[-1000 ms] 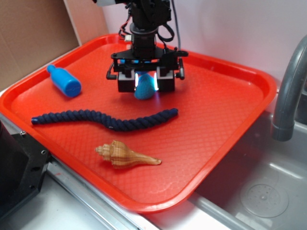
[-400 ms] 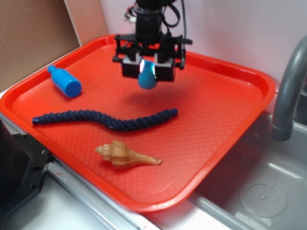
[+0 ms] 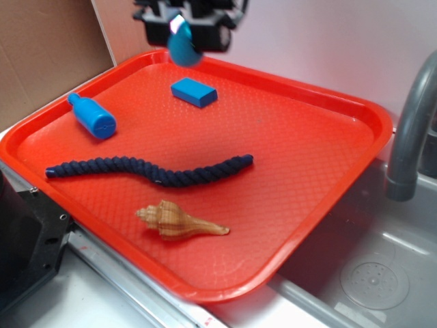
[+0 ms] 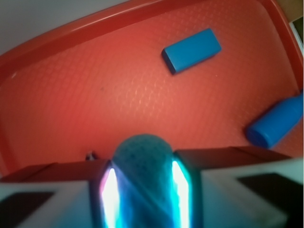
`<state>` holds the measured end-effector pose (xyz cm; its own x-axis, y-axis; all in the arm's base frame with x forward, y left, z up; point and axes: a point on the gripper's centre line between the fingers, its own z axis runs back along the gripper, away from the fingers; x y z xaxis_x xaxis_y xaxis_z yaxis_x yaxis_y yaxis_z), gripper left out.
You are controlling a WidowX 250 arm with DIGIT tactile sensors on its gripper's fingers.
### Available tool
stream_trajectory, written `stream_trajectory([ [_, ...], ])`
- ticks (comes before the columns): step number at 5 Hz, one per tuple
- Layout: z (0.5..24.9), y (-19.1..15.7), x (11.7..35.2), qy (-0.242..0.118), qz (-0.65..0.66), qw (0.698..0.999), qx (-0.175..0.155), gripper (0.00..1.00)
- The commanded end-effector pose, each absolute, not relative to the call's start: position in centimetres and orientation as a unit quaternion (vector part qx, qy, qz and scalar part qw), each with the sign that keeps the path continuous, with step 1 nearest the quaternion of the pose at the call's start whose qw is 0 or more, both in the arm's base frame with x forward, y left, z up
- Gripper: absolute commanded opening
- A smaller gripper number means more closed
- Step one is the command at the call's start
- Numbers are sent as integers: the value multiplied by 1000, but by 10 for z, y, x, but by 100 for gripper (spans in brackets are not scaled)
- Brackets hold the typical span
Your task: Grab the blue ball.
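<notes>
blue ball [image 4: 142, 164] teal, speckled, rubbery; pinched between gripper [image 3: 183, 27] jaws, clear above red tray [image 3: 300, 178]

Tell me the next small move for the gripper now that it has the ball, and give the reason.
Probably just hold: keep the gripper shut and steady at this height. The blue ball sits clamped between the fingers, well clear of the red tray and above the blue block, so the grab looks done. The wrist view shows the ball pinched on both sides; opening would drop it.
</notes>
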<state>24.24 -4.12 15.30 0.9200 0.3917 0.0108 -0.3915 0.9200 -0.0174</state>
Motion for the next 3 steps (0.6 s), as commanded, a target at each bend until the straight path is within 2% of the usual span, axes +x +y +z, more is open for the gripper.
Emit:
stream_trajectory([
  [1, 203, -2, 222, -62, 193, 978, -45, 0],
  [2, 198, -4, 216, -71, 183, 979, -57, 0],
  [3, 192, 0, 218, -63, 209, 975, -49, 0],
])
